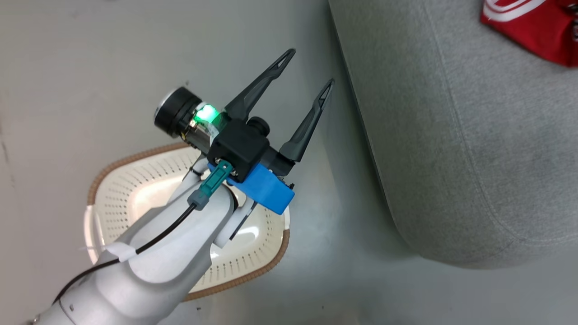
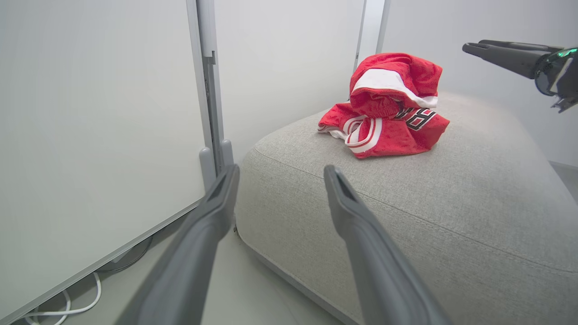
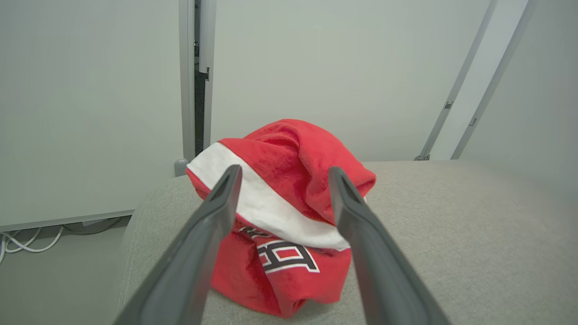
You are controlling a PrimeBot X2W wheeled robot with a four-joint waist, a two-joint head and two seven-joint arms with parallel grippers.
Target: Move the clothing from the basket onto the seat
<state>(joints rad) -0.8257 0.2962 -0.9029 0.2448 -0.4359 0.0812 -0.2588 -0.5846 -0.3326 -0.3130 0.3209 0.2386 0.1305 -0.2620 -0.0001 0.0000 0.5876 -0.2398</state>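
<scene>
On the seat, the clothing lies in one crumpled heap near the rounded corner. The plain red garment with its white panel sits on top of the jersey, whose black-and-white numerals and white stripes show below it. In the head view the heap occupies the top right corner of the grey upholstery.

The right tool points at the heap with both fingers spread wide and nothing between them. Seen from the left wrist, it hangs in the air, apart from the garments.

The left tool is likewise wide open and holds nothing. It sits over the floor just beside the seat's edge, fingers aimed toward the seat. From its own wrist camera, the fingers frame the seat's corner, with the heap beyond.

The basket stands on the floor, apart from the seat, partly covered by the left forearm.

Pale wall panels stand behind the seat, with white cables on the floor at their base.
</scene>
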